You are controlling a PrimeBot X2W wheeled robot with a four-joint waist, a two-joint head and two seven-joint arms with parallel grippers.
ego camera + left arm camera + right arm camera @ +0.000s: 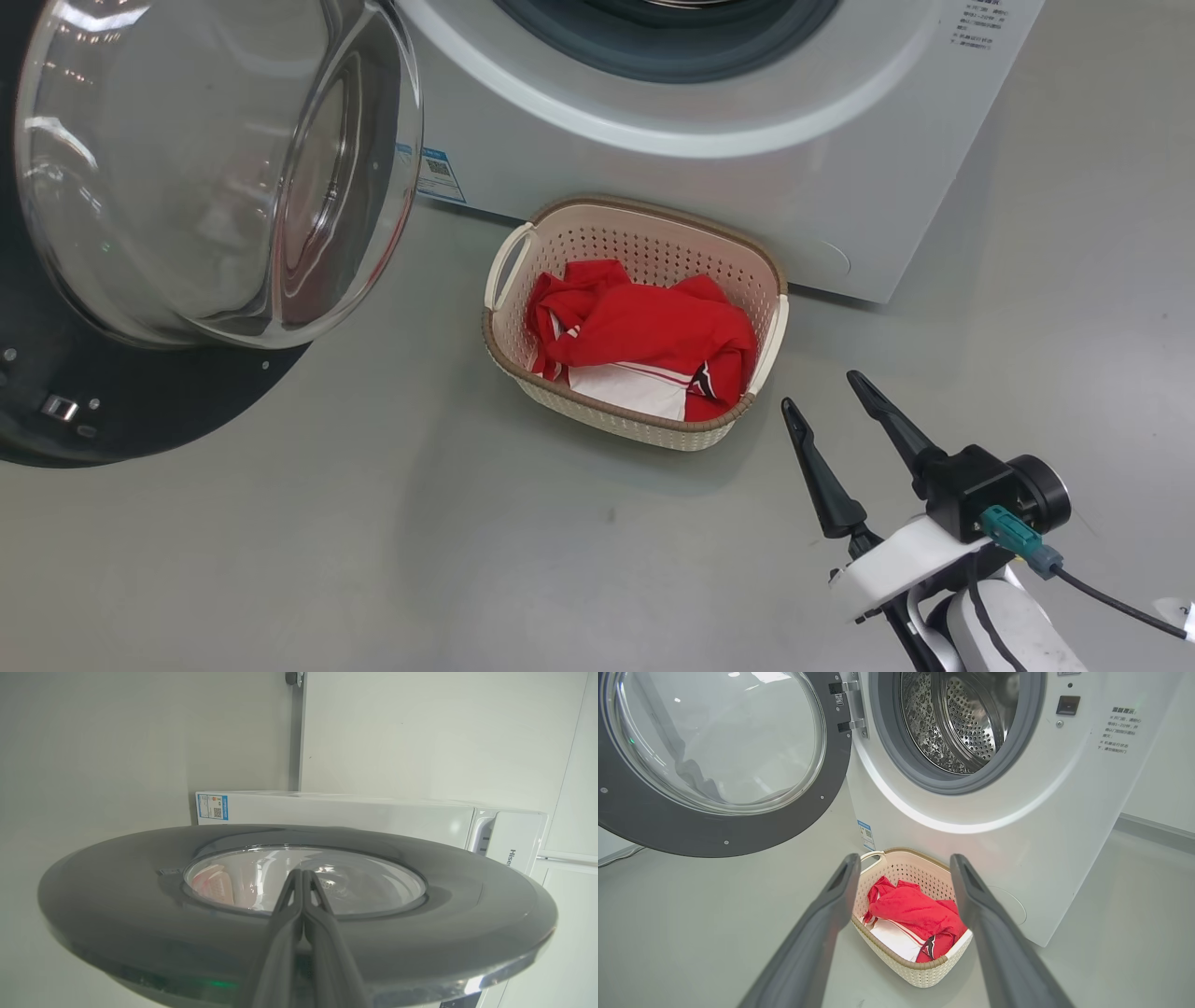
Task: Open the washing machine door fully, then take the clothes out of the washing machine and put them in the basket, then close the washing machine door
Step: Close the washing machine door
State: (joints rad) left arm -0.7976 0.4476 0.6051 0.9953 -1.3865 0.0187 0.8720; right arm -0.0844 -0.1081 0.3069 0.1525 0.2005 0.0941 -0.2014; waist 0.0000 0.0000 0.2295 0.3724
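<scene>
The washing machine door [140, 411] stands swung open at the left, its glass bowl [215, 168] bulging toward me. The washing machine [747, 140] has an open mouth, and its steel drum [962, 723] looks empty. In front of it sits the basket [644, 207] with the red and white clothes [644, 341] inside. My right gripper [822, 392] is open and empty, low on the basket's right; in the right wrist view it [904, 858] frames the basket [924, 966] and clothes [915, 910]. My left gripper [302, 872] is shut and empty, pointing at the door's outer face [140, 914].
Grey floor [373, 560] spreads around the basket and under the door. A blue label [439, 173] marks the machine's lower left corner. White wall panels [420, 732] stand behind the machine, and a grey baseboard [1157, 828] runs along the right.
</scene>
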